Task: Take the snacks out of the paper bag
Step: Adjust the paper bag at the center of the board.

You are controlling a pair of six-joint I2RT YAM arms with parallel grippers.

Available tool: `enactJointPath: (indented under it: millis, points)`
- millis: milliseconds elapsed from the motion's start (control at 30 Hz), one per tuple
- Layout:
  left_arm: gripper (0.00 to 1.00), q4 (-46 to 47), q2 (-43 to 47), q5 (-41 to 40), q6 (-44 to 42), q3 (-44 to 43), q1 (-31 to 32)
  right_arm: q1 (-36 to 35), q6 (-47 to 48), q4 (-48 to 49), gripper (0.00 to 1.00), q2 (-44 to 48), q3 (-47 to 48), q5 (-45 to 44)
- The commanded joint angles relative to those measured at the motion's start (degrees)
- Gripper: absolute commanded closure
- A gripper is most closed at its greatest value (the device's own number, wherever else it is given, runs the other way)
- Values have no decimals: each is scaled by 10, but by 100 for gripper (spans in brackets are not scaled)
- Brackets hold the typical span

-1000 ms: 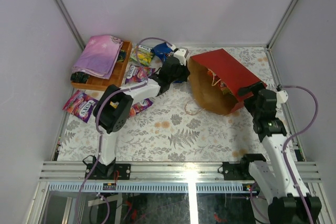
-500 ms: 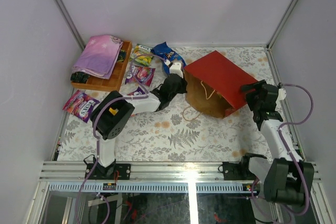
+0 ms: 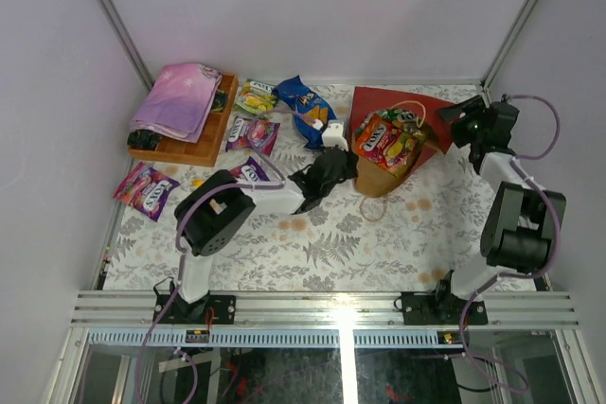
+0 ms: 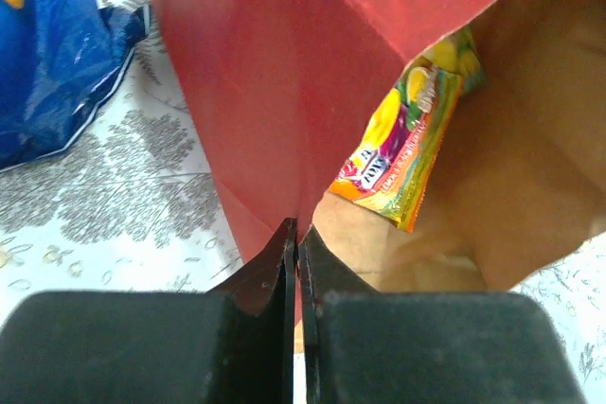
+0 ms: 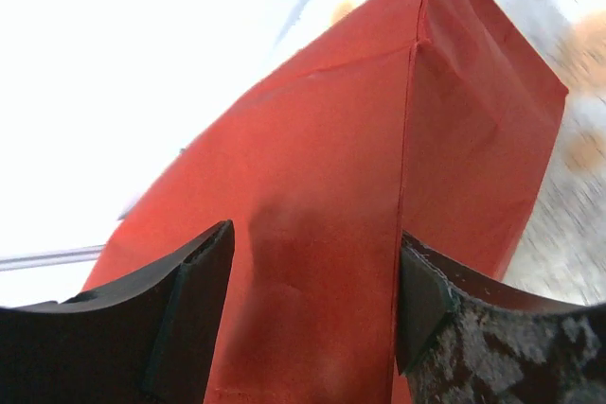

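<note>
Finding: the left hand (image 4: 297,237) is clamped flat on the rim of the bag (image 3: 371,104), with the red outside to its left and the kraft inside to its right. A yellow packet (image 4: 405,149) lies inside the bag, just ahead of this hand. The chip bag (image 4: 47,54) lies on the bench (image 3: 331,243), ahead and to the left of it, just beside the bag. The right hand (image 5: 312,238) grips the bag's red end, its fingers wide with the paper filling the gap. Several packets (image 3: 386,142) are heaped inside the bag. Loose packets (image 3: 252,133) lie on the bench behind the left hand.
</note>
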State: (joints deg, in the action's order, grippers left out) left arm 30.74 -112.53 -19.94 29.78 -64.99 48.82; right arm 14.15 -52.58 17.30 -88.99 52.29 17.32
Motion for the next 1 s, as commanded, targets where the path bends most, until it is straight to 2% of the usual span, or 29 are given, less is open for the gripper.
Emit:
enactJointPath:
  millis: [0,67,167,333,367,467,600,767,867,967]
  points:
    - [100,-11,-50,-21,0,-76,4,3,18,87,33,-116,147,150]
    - [100,-31,-78,-13,-9,-115,5,4,-2,109,33,-177,219,215]
    - [100,-48,-103,13,-19,-143,5,5,-5,123,28,-210,269,235]
    - [100,-18,-97,19,-13,-100,21,5,104,-9,3,-145,280,156]
    - [100,-11,-95,19,-8,-89,25,6,120,-25,0,-115,259,126]
    - [99,5,-95,22,10,-63,35,5,127,-41,1,23,159,23]
    - [96,17,-95,26,16,-49,43,5,70,-44,1,214,-11,-97]
    - [91,41,-71,20,17,-23,43,-21,-8,-77,3,431,-190,-175]
    - [89,42,-65,21,11,-31,42,-58,-28,-148,6,547,-257,-225]
    - [89,22,-68,29,10,-53,39,-73,-36,-258,7,676,-305,-275]
